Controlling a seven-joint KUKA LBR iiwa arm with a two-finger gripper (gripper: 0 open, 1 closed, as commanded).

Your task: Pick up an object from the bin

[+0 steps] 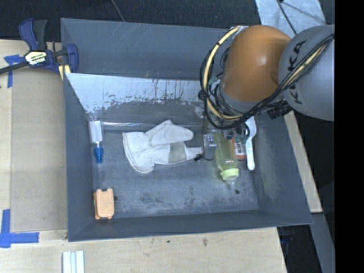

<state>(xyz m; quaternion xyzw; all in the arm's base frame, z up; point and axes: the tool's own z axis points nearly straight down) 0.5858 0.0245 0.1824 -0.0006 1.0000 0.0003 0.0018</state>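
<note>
Pincer (209,144) is hanging low in the right-centre of the bin (170,44), tucked under the arm's orange cover (253,61) and its cables. Cannot tell whether it is released or clenched, since the wrist is hiding most of it. Nothing is showing as gripped.

Two things are lying closest. A yellow-green bottle (226,162) is lying flat just to the pincer's right, touching or nearly touching it. Its long axis is running up-down in the view, with the greener end pointing toward the near wall and the upper end going under the wrist. A crumpled white glove (159,144) is spreading out to the pincer's left, and its right edge is coming up just beside the pincer.

Key relation, as a judgement: the pincer is sitting in the gap between the glove edge and the bottle, centred over neither. If the bottle is the pick, the pincer is needing a small shift to the view's right and a closing line across the bottle's short width, so left-right in the view. If the glove is the pick, a small shift left is doing it, and orientation is mattering little.

A white toothbrush-like stick (250,148) is lying just right of the bottle, roughly parallel to it and close enough to get in the way. A clear tube with a blue tip (97,142) and an orange block (104,203) are lying well apart on the left.
</note>
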